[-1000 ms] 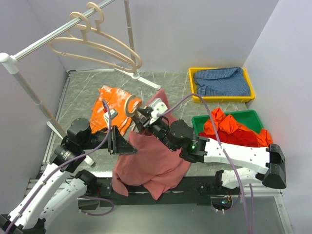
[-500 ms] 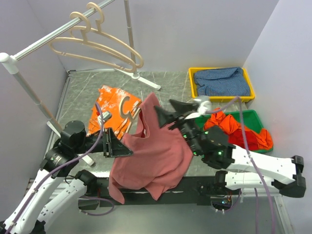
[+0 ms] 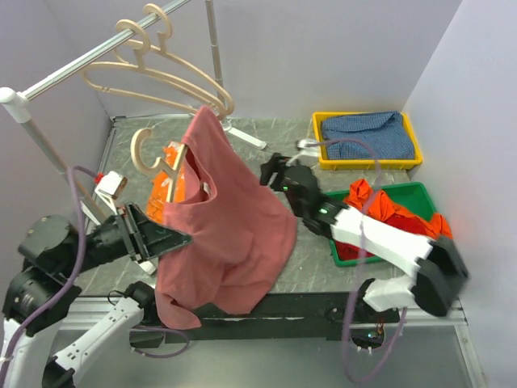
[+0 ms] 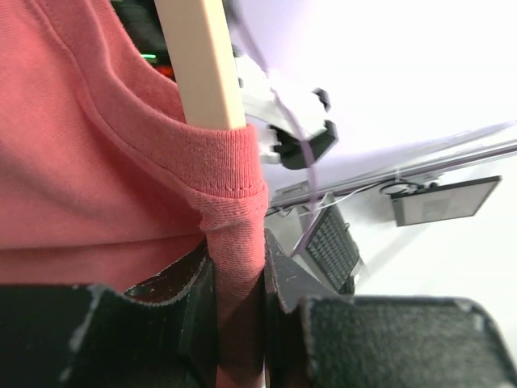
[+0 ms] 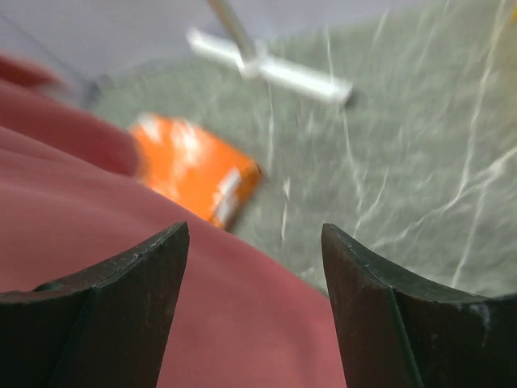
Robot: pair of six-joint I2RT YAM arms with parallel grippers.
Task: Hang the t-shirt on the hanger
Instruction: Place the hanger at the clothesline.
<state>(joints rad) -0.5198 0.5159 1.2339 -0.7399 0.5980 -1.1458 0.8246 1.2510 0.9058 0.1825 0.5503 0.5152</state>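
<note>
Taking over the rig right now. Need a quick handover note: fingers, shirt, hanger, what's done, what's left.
Left gripper: fingers shut on the hanger through the neckline of the t-shirt, holding both raised.
Right gripper: open, empty, beside the t-shirt.
Done: the t-shirt hangs from the hanger.
Left: can't tell whether both shoulders are seated. Check that, straighten with the right if needed.

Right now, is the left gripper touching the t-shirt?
Touching. The left wrist view shows the left gripper clamped on the t-shirt at its collar, fabric pressed against both jaws with no gap; the hanger runs down under that collar.
</note>
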